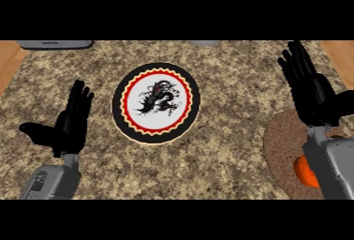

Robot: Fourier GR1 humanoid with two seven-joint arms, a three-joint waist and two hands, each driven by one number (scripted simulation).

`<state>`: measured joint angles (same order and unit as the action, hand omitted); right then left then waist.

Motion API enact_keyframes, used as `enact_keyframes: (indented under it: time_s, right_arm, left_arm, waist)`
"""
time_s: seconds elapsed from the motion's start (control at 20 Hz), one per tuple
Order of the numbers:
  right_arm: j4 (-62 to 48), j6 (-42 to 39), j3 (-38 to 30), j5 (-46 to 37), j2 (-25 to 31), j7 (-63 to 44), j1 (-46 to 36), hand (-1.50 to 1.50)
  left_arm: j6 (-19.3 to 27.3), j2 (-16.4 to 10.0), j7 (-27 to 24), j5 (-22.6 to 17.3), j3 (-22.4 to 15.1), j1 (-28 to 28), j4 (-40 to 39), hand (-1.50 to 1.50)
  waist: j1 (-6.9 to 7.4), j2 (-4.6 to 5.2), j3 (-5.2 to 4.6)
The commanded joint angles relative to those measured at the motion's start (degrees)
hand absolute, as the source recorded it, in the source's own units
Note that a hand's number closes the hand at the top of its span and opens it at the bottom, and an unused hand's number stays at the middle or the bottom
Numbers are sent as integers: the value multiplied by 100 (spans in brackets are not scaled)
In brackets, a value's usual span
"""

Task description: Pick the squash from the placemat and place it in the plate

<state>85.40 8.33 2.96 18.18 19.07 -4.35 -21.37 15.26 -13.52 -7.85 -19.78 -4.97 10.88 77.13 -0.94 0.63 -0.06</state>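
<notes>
Orange rounded squash point(305, 173) lies mostly hidden under the right forearm point(332, 164) on a brown round placemat point(280, 152), right of the black-rimmed plate point(118, 105). Left hand point(69, 124) and right hand point(313, 93) both have straight fingers, empty.

You see a speckled, stone-like counter point(228, 154), a smooth glazed-looking plate point(176, 110) at its middle, a matt, coarse woven placemat point(280, 150) at its right edge, a smooth orange squash point(306, 172) on that, and the left hand point(69, 124) and right hand point(314, 93) matt black.

Mostly hidden under the right forearm point(335, 164): the squash point(306, 172), showing only an orange edge. Partly covered by the same forearm: the placemat point(280, 150). Cropped at the top: a grey object point(55, 44), unidentifiable.
</notes>
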Motion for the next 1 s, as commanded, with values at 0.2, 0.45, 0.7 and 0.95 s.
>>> enact_keyframes:
  time_s: [0.2,0.45,0.7,0.95]
  right_arm:
    - [410,-1829,-623,2563,-274,-453,512,-150]
    - [688,-2321,-1661,1920,650,1073,2265,-150]
    - [875,-3017,-2530,2862,471,1468,3262,-150]
    - [664,-4722,-2763,2901,956,1634,4044,-150]
  left_arm:
    - [-44,-1334,-181,1165,-179,-691,-102,0]
    - [24,-1487,-262,1475,-380,-1369,145,0]
    - [-267,-1707,-450,1366,-239,-1916,549,0]
    - [-176,-1680,104,1560,-254,-1625,882,0]
  waist:
    - [36,-136,64]
    - [-162,-136,29]
    - [7,-103,12]
    - [39,-89,15]
